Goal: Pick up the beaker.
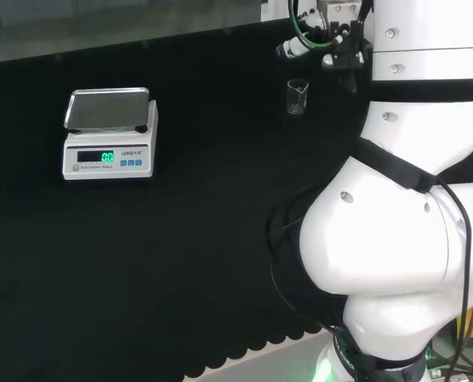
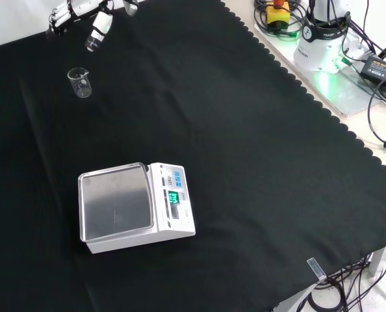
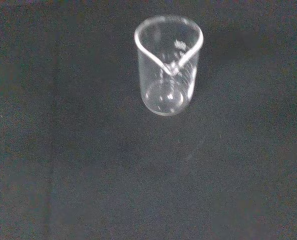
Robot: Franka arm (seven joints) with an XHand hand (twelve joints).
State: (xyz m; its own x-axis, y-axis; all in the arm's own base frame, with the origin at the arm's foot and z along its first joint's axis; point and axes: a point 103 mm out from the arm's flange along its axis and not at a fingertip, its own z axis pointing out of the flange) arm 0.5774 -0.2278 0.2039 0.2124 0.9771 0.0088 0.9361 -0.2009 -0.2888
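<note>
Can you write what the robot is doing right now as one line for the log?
phase: approach | hand: open, above cloth, touching nothing | beaker: upright on cloth, apart from hand | scale: pan bare

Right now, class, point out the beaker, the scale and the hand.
beaker (image 3: 168, 70): wrist view, on its glass wall.
scale (image 2: 115, 201): front view, on its metal pan.
hand (image 2: 101, 26): front view, on one of its fingers.

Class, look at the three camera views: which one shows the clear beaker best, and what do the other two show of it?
The wrist view: the beaker is close and large, upright on the black cloth, its rim and spout plain. In the head view it is small and faint, just left of the arm's white links. In the front view it is small at top left, below the hand.
</note>
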